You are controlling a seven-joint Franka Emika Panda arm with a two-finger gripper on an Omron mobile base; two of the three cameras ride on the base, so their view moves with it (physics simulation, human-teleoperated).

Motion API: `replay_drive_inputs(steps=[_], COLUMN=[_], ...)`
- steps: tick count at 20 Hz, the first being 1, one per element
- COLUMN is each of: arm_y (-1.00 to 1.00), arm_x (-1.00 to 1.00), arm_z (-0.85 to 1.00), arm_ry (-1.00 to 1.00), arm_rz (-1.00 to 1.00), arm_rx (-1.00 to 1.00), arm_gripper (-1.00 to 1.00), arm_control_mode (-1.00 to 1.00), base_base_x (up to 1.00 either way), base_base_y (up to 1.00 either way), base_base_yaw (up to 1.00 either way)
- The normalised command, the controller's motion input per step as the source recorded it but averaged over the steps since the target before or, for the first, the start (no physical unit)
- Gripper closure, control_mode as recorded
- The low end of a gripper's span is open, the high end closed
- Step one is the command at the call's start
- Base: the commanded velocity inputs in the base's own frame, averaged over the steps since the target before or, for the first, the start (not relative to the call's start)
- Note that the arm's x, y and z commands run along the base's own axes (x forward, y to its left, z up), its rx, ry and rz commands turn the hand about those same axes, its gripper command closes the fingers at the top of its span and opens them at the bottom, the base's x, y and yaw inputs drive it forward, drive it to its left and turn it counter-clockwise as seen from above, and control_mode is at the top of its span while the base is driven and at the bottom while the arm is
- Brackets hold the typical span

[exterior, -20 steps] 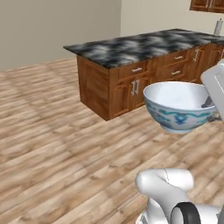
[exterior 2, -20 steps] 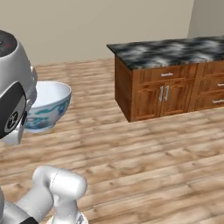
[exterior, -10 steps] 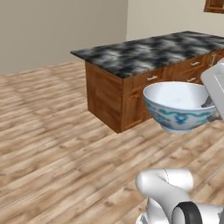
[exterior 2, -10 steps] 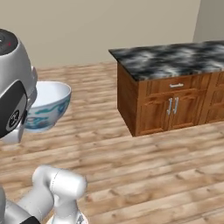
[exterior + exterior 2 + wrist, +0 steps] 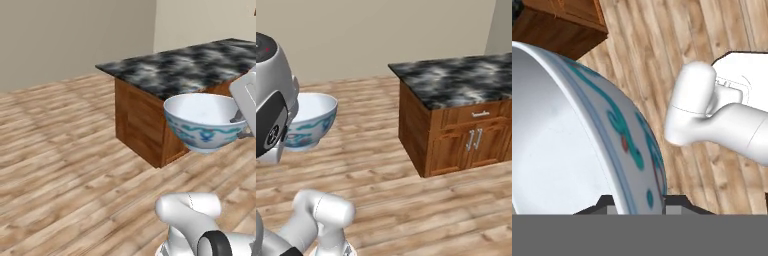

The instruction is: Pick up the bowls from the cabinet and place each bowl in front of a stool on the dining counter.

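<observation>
A white bowl [image 5: 200, 125] with a blue-teal pattern hangs in the air in front of the arm, held upright by its rim. My gripper [image 5: 242, 126] is shut on that rim at the bowl's right side, one finger inside and one outside. In the right base view the bowl [image 5: 311, 120] pokes out from behind the hand. The hand view has the bowl [image 5: 562, 125] large at the left, with my gripper [image 5: 639, 202] pinching its wall. The dining counter [image 5: 190, 70], marbled black and grey over a reddish-brown base, stands ahead to the right. Stools and the cabinet are out of view.
Wooden plank floor [image 5: 60, 165] spreads wide to the left and front of the counter. A beige wall [image 5: 381, 35] closes the room behind. The counter's near side [image 5: 476, 145] carries a drawer and doors with metal handles.
The whole picture has shifted as the base moved: the counter's corner now stands nearer and more central. The bowl stays in the same grip, unmoved relative to the arm.
</observation>
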Motion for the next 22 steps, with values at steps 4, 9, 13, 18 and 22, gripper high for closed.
replay_drive_inputs(steps=[4,9,13,18,22], arm_y=[0.0,0.0,0.0,0.0,0.0], arm_x=[0.0,0.0,0.0,0.0,0.0], arm_z=[0.0,0.0,0.0,0.0,0.0], arm_ry=[0.0,0.0,0.0,0.0,0.0], arm_rz=[0.0,0.0,0.0,0.0,0.0], arm_rx=[0.0,0.0,0.0,0.0,0.0], arm_gripper=[1.0,1.0,1.0,1.0,1.0], arm_control_mode=[1.0,1.0,1.0,1.0,1.0], base_base_x=[1.0,1.0,1.0,0.93,0.77], base_base_y=[1.0,1.0,1.0,1.0,1.0], base_base_yaw=[-0.14,-0.28,-0.41,-0.5,-0.55])
